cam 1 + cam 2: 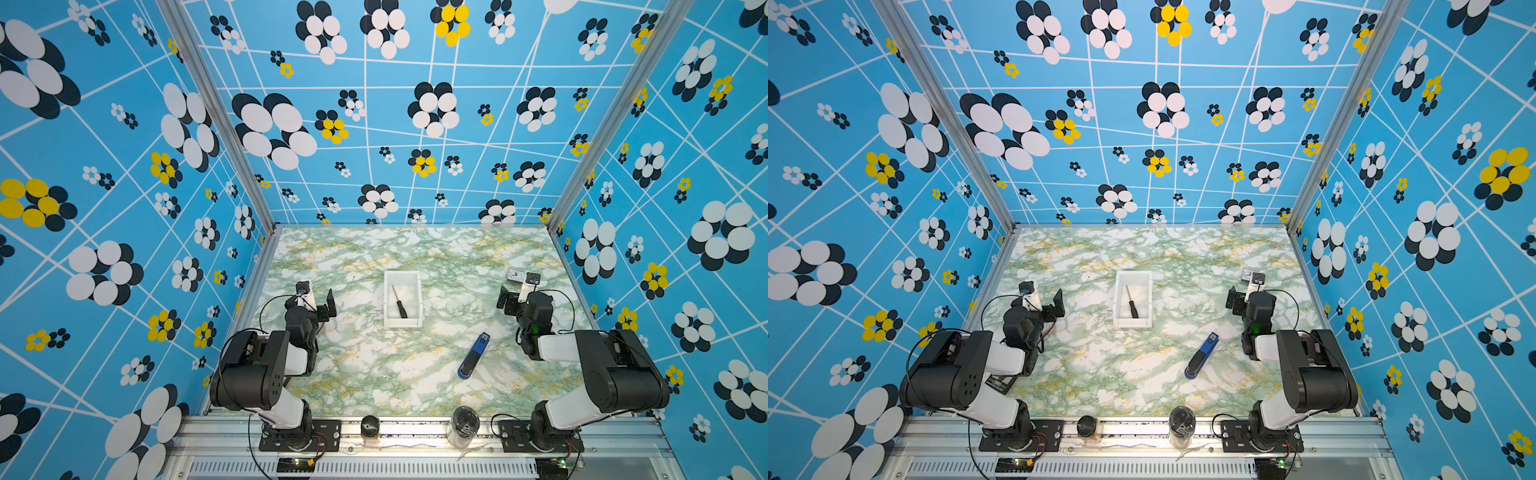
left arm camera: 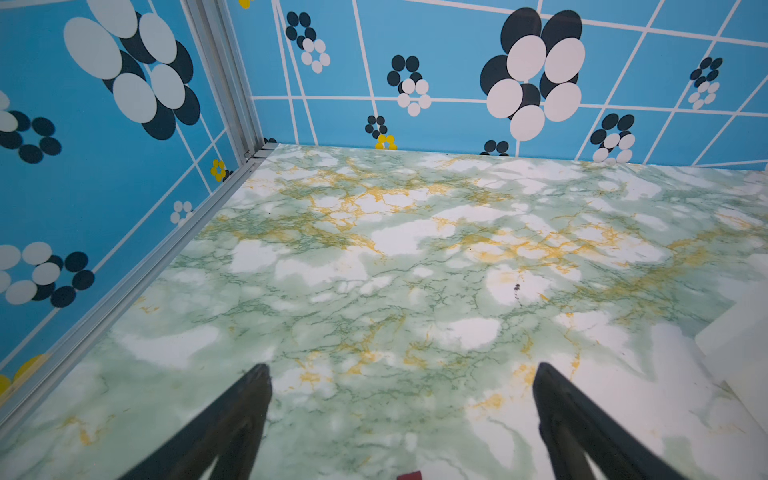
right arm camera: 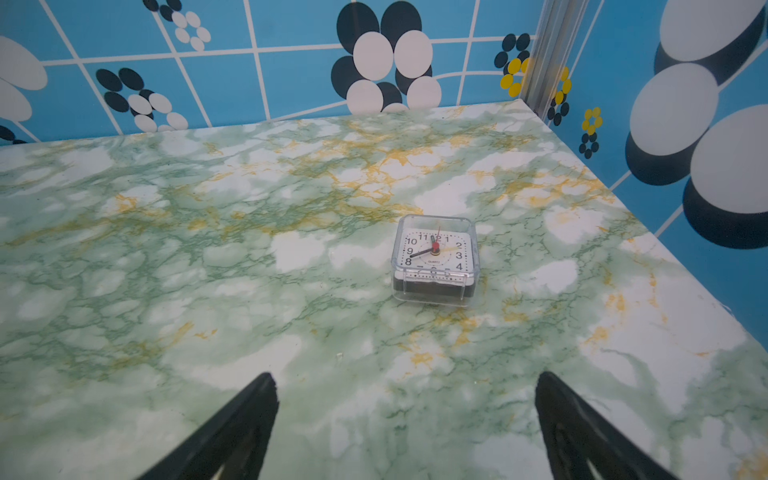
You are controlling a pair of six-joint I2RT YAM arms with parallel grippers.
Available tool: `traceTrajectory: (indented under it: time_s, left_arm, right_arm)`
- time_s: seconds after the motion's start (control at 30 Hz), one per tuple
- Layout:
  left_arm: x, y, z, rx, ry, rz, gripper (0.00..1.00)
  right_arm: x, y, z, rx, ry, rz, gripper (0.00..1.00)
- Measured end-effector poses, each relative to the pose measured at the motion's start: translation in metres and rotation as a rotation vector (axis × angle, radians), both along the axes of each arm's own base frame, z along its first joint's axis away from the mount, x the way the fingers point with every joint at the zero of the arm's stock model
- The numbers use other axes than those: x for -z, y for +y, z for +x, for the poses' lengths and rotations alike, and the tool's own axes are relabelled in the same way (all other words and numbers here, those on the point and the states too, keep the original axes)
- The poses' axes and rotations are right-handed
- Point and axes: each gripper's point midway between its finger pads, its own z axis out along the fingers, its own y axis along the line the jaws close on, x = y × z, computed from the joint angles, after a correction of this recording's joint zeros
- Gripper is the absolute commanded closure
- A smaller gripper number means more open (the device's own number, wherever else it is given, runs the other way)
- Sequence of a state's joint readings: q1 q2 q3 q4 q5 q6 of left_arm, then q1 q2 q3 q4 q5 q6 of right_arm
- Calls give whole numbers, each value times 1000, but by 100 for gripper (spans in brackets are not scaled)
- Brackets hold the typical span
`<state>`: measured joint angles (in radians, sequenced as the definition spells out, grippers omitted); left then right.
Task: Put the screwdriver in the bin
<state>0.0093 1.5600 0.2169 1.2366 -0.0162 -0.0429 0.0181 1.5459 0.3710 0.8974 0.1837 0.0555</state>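
Left gripper (image 2: 401, 368) and right gripper (image 3: 404, 375), either side of the bin (image 1: 402, 323), gape wide, empty; screwdriver (image 1: 401, 308) lies inside it.

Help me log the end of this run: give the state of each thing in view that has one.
screwdriver: lying inside the bin.
bin: upright on the table, holding the screwdriver.
left gripper: open, empty.
right gripper: open, empty.
blue tool: lying flat on the table, outside the bin.
clock: face up on the table.
small jar: upright on the front rail.
tall jar: upright on the front rail.
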Motion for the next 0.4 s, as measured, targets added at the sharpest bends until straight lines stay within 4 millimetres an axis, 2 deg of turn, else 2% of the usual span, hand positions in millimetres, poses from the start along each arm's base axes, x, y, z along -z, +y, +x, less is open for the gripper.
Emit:
traceTrajectory:
  time_s: [0.4]
  left_arm:
    - [-2, 0, 0, 0, -7, -2, 1]
  right_arm:
    - [1, 2, 0, -11, 3, 3, 1]
